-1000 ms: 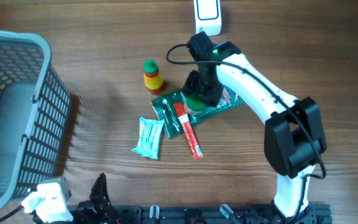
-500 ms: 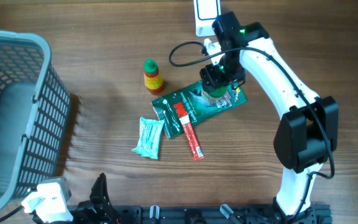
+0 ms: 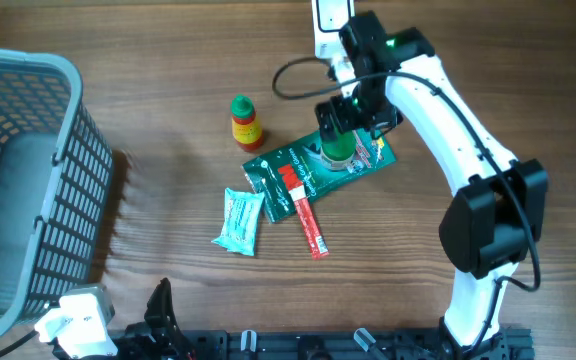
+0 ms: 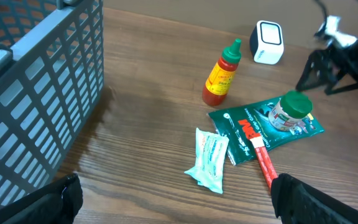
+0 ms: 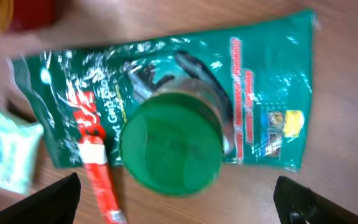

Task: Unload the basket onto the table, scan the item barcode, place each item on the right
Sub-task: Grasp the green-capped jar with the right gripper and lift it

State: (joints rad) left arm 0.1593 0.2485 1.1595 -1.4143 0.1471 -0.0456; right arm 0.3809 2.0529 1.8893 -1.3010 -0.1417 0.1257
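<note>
A clear jar with a green lid (image 3: 336,148) stands upright on a green foil pouch (image 3: 290,175) in the middle of the table. My right gripper (image 3: 354,112) hovers just above and behind the jar, open and holding nothing. In the right wrist view the lid (image 5: 169,144) sits below the gripper (image 5: 176,208), between the spread fingertips (image 5: 55,199). The white scanner (image 3: 330,22) stands at the far edge, just behind the right arm. At the near edge, my left gripper (image 4: 179,205) is open and empty, far from the items.
A red sauce bottle with a green cap (image 3: 244,122) stands left of the pouch. A teal packet (image 3: 239,220) and a red stick pack (image 3: 308,222) lie nearer the front. A grey wire basket (image 3: 28,190) fills the left side.
The right gripper carried the jar a little right and back, set it on the pouch, opened and lifted off it. The left arm has not moved.
</note>
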